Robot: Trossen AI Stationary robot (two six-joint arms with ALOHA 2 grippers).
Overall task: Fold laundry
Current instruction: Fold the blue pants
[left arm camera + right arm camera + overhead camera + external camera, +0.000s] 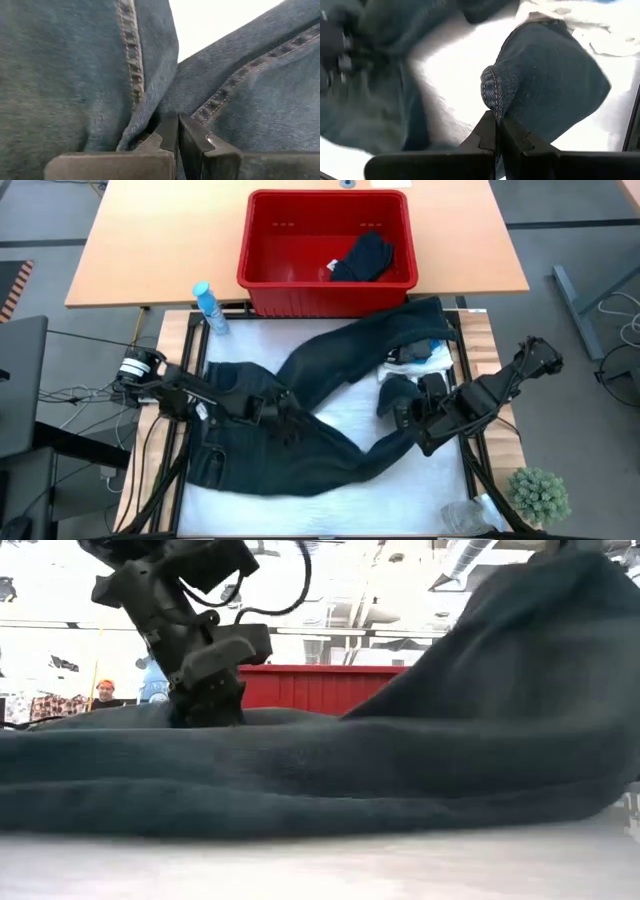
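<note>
High view showed only my right gripper [412,418] pinching the trousers [330,360]; thin pinches could slip, dropping cloth.

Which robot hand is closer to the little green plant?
Right. The right gripper pinches the jeans near the plant; the left gripper is over them, empty, across the table, much farther away.

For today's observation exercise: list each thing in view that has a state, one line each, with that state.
long trousers: unfolded, sprawled across the white table cover, only the right gripper pinching them.
left gripper: shut, empty, over denim near the crotch seam.
right gripper: shut on a leg hem.
red basket: upright, open, one dark garment inside.
blue bottle: standing upright.
</note>
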